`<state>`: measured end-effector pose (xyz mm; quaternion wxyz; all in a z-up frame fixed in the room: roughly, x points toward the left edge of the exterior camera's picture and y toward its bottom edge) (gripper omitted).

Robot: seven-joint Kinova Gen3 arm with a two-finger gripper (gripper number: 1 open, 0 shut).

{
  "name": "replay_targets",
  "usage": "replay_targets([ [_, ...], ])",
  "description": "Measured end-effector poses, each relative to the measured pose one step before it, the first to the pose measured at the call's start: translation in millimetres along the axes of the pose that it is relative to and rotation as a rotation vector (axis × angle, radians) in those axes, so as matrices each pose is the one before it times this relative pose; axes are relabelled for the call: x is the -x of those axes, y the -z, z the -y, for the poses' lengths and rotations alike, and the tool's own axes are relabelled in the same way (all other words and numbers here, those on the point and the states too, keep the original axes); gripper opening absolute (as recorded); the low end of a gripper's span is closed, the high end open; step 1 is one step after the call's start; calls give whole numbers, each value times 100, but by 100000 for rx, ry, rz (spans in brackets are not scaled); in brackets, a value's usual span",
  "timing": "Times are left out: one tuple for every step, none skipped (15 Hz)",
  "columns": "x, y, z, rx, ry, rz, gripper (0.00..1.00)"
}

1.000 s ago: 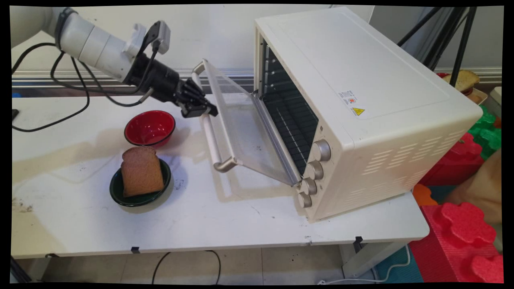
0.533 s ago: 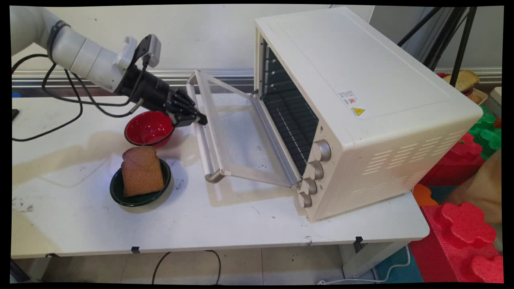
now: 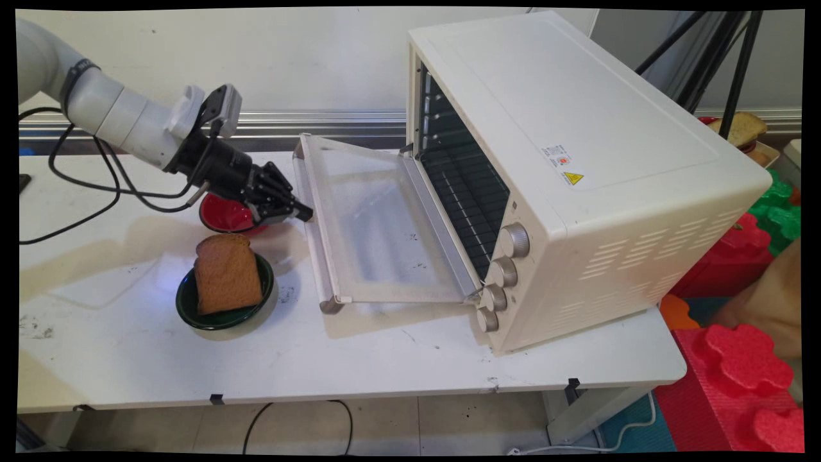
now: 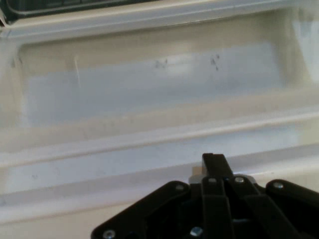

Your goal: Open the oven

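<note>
The black gripper has its fingers closed at the outer edge of the toaster oven's glass door, where the handle runs; whether they clamp the handle I cannot tell. In the hand view the closed fingertips sit against that edge. The door lies folded down, almost flat, above the white table. At the gripper's 8 o'clock a red bowl sits partly hidden under the wrist. At 7 o'clock a brown bread slice leans in a dark green bowl. At 3 o'clock stands the cream toaster oven, cavity open. Bare tabletop stretches along the near edge.
</note>
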<state>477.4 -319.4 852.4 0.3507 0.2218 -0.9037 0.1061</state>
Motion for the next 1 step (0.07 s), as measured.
replay_targets([
  [330,31,-54,-7,-386,494,0],
])
